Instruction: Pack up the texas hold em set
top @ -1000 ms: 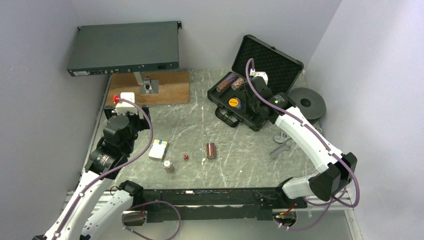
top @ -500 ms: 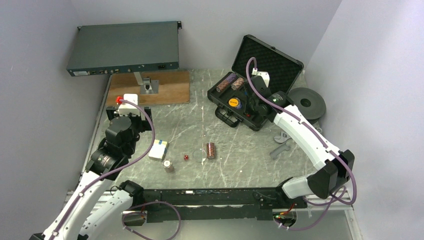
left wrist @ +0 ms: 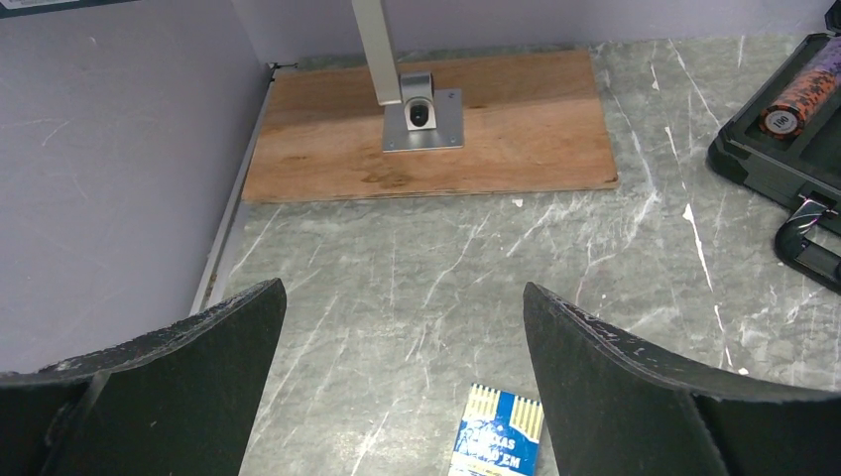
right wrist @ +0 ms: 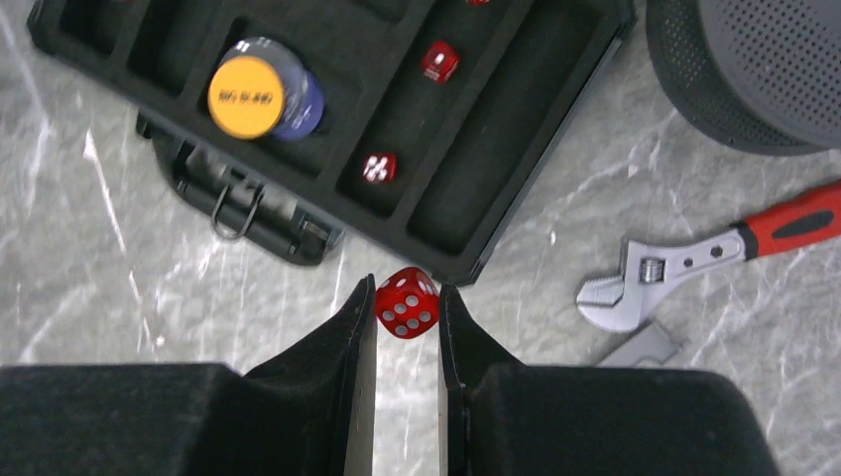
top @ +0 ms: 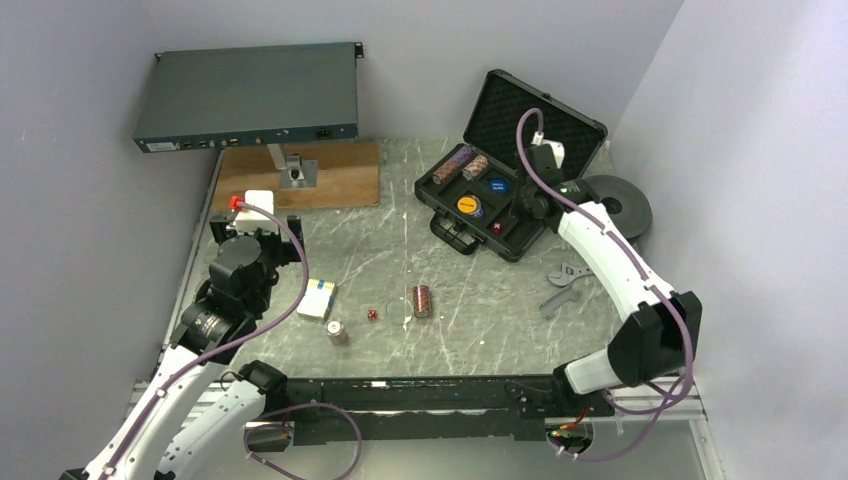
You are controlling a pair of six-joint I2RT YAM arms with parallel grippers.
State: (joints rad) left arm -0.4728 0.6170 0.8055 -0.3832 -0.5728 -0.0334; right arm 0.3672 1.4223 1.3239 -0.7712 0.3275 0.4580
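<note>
I judge the packing partly done. Loose toward the desk's near edge lie the blue-white card box (top: 317, 298), a reddish-brown striped chip roll (top: 422, 300) and a small red die (top: 371, 315). My left gripper (left wrist: 402, 302) gapes wide and empty near the card box. My right gripper (right wrist: 405, 297) pinches another red die (right wrist: 407, 305) by the rim of the black foam-lined hard case (top: 520, 110) toward the far right corner. The case holds three chip rolls (top: 462, 163), a yellow round button (top: 468, 205), a blue round button (top: 497, 186) and three dice (right wrist: 379, 167).

This was a robotics lab cell. A left arm (top: 225, 290) and a right arm (top: 610, 265), trailing purple cables (top: 300, 262), were bolted at the near edge of a grey marble-patterned table (top: 480, 310) closed in by bare lavender walls (top: 80, 200). A flat grey rack-mount electronics box (top: 250, 95) sat above a metal post (left wrist: 375, 50) on a wooden board (left wrist: 516, 129), and an adjustable wrench (right wrist: 694, 260) lay on the tabletop.
</note>
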